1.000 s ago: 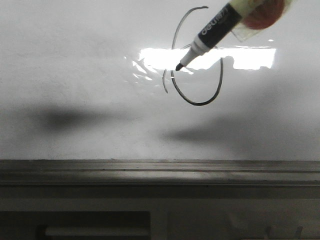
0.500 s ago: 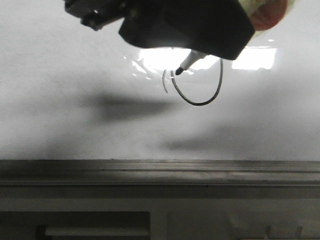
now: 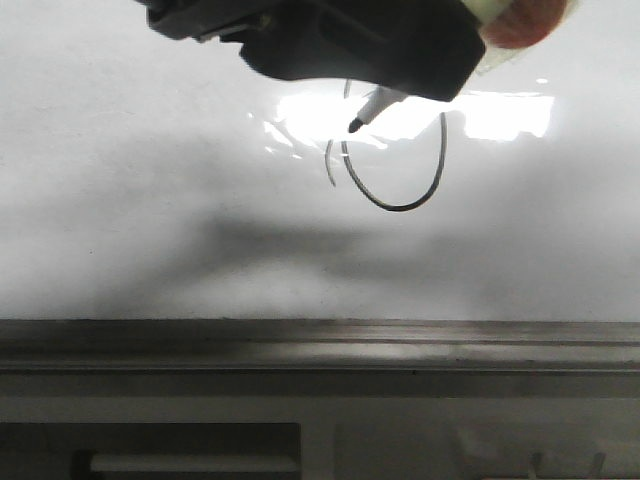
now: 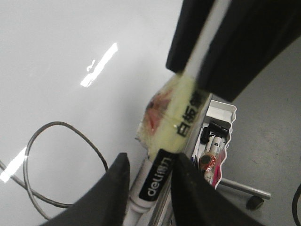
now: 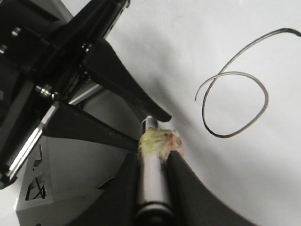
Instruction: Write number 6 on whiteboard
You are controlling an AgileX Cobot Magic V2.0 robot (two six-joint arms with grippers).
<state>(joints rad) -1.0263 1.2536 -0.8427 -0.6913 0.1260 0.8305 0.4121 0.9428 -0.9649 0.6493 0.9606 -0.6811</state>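
The whiteboard (image 3: 150, 200) fills the front view, with its grey ledge (image 3: 320, 345) below. The number 6 (image 3: 400, 205) is drawn on it; its stem top is hidden behind my left gripper. It also shows in the left wrist view (image 4: 28, 155) and the right wrist view (image 5: 263, 94). My right gripper (image 5: 153, 155) is shut on the black marker (image 5: 153, 183), which is wrapped in yellow tape. My left gripper (image 4: 150, 162) is open with its fingers either side of the marker's label (image 4: 157, 181), a gap showing on one side. The marker tip (image 3: 355, 125) is by the 6's loop.
A white tray (image 4: 221, 110) holding spare markers hangs past the board's edge, above a grey floor with a caster wheel (image 4: 254, 202). The left arm's black body (image 5: 51, 56) crowds the right wrist view. A bright light reflection (image 3: 500, 115) lies on the board.
My left gripper has come in from the upper left and now covers the marker's body and the top of the 6. The marker tip has risen slightly.
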